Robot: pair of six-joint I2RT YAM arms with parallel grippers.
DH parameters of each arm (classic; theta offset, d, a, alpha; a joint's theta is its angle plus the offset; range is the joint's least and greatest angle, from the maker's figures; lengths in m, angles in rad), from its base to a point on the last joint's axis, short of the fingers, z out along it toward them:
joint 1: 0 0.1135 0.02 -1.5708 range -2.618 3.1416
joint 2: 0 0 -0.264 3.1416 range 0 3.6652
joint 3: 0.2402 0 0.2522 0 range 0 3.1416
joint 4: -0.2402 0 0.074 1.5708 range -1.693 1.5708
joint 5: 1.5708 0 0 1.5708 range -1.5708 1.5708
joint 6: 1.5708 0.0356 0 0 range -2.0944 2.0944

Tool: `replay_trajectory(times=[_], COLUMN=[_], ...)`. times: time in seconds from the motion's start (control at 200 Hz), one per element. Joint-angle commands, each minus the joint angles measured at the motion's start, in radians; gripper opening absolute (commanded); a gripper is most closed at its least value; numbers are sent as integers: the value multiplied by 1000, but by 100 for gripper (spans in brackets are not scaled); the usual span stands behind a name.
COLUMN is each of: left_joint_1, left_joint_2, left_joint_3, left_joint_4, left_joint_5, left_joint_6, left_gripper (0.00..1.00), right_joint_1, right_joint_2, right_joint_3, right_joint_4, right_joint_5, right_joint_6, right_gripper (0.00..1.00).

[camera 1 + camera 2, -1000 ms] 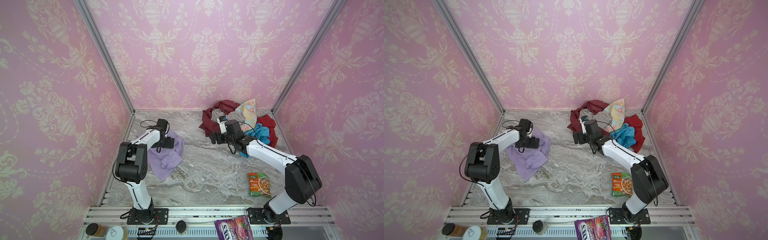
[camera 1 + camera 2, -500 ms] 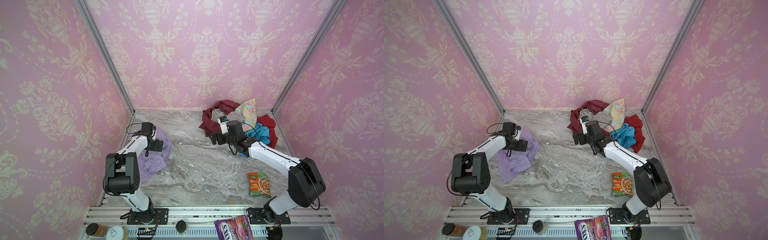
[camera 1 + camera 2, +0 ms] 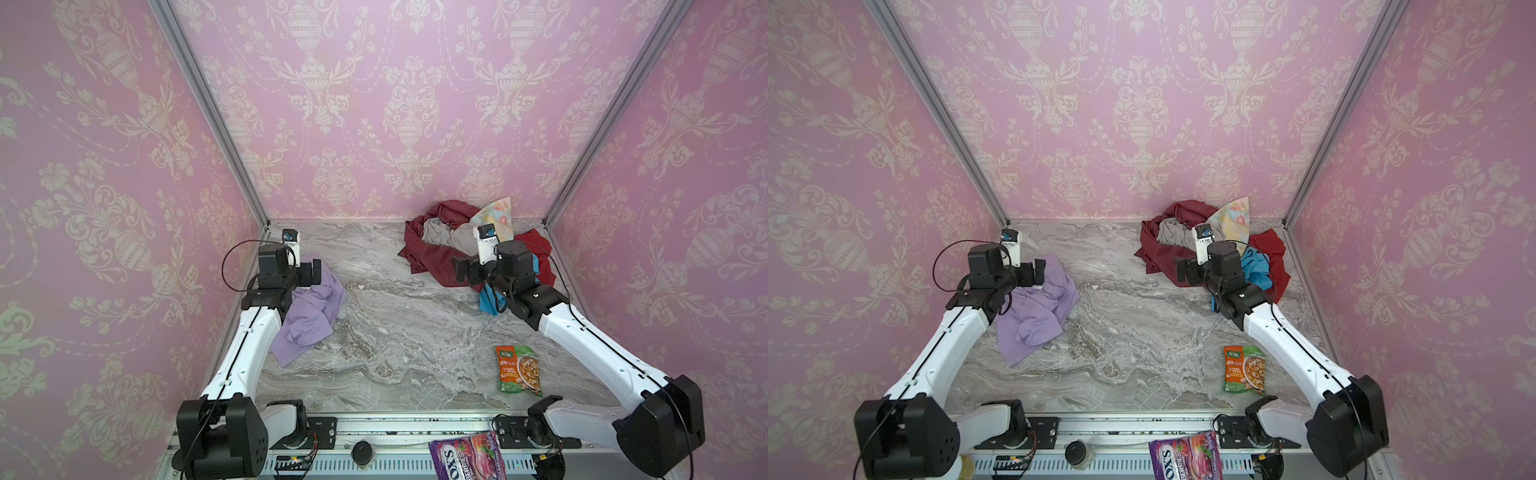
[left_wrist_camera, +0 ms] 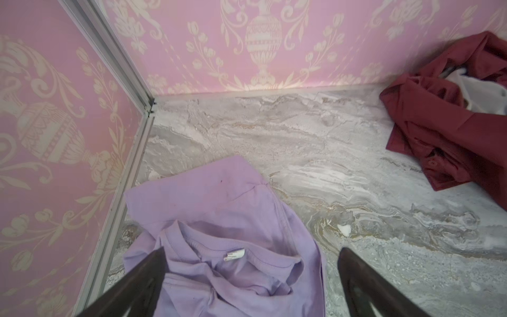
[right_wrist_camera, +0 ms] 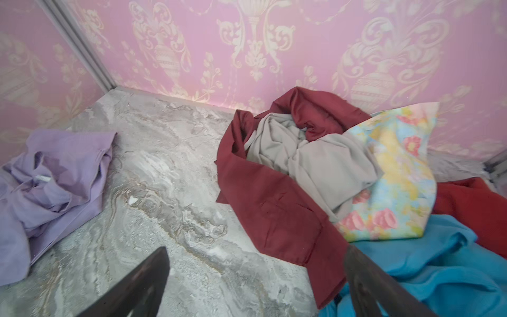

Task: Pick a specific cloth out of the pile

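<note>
We see the left fingers [image 3: 312,273] spread wide with nothing between them, poised over the collar end of the cloth [image 3: 311,316]. The right fingers [image 3: 462,270] are just as wide and empty, at the near edge of the pile [image 3: 432,253]. The lavender cloth lies crumpled on the table [image 3: 395,332] by the left wall, well apart from the pile in the far right corner. A small white tag [image 4: 234,254] sits inside its collar; we cannot read the print. Near the right arm lies a green packet [image 3: 519,370] whose writing is too small to read. On the front rail a purple bag [image 3: 467,457] shows "OXS" and "BERRIES". Against a second ago, the cloth has slid closer to the left wall, the left arm's elbow has swung down toward the front rail, and the right fingers have drawn back a little from the middle.
</note>
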Motion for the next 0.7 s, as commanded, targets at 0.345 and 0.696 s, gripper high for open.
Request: replay_trajectory(times=[0.345, 0.696], left_joint_1=[51, 78], left_joint_2=[135, 271], left_joint_3=[-407, -454], left_joint_4=[757, 996], left_joint_5=[131, 75], left_joint_6=[-125, -163], left_gripper=[99, 99], right_joint_1=[-126, -241], right_joint_2=[-199, 82], right_joint_3=[-559, -675], right_joint_4=[578, 904], right_joint_5=[243, 107], right_joint_6=[-92, -88], right_gripper=[100, 100])
